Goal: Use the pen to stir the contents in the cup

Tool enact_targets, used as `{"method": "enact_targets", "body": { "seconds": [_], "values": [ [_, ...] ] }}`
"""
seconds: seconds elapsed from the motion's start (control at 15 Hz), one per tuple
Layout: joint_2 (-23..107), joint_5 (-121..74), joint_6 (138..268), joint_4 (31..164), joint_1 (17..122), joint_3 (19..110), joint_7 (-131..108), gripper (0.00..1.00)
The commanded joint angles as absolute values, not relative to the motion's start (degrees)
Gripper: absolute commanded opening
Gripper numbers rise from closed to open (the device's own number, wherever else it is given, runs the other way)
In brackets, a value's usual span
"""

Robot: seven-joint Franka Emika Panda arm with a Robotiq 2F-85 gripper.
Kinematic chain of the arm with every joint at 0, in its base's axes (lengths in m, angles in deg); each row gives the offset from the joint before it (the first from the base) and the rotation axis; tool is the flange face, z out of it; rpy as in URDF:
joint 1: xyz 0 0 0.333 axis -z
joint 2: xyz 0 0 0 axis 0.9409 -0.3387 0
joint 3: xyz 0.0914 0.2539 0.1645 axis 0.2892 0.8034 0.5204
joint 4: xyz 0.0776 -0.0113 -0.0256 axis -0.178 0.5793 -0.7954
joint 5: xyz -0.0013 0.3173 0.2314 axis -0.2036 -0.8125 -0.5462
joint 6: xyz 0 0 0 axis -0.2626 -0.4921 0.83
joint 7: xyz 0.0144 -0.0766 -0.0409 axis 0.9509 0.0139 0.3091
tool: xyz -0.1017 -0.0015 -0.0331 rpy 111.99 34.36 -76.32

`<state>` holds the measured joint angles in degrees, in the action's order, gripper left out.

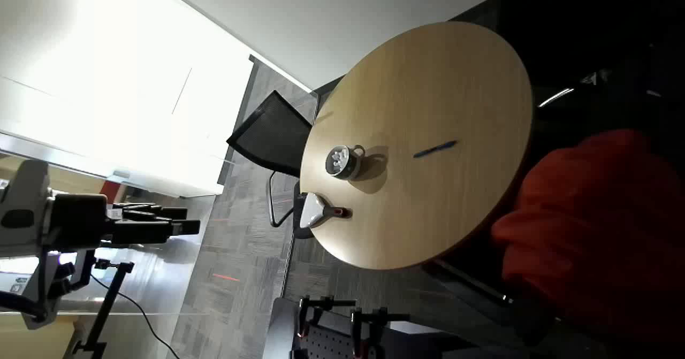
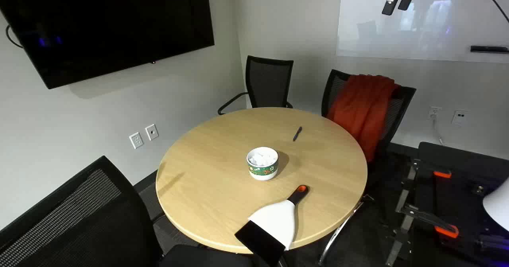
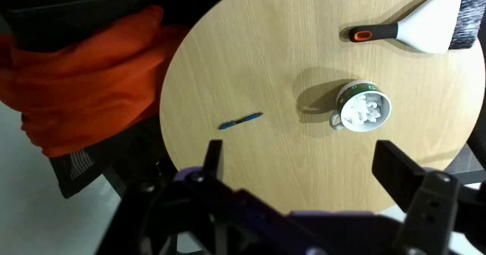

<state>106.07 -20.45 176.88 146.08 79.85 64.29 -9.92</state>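
In my wrist view, the pen (image 3: 240,121) lies on the round table (image 3: 265,53), left of the mug (image 3: 348,94); pieces (image 3: 363,109) sit inside. The hand brush (image 3: 421,26) lies to the mug's upper right, bristles (image 3: 469,19) past the table's edge. In an exterior view, I see a cloth (image 2: 362,112) over a chair (image 2: 398,106) at the table's rear right.

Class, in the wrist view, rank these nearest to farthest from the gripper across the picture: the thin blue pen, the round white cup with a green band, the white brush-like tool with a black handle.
1. Too close to call: the pen, left of the middle of the gripper, and the cup, right of it.
2. The brush-like tool, farthest, at upper right.
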Motion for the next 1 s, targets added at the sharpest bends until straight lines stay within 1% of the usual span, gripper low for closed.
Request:
{"method": "enact_targets", "body": {
  "seconds": [0.0, 0.87, 0.93],
  "values": [
    [106.04, -20.22, 176.75, 145.96, 79.48, 64.03, -10.12, 1.00],
    [106.04, -20.22, 176.75, 145.96, 79.48, 64.03, -10.12, 1.00],
    [104.78, -19.93, 178.55, 145.37, 80.30, 64.19, -11.68, 1.00]
  ]
}}
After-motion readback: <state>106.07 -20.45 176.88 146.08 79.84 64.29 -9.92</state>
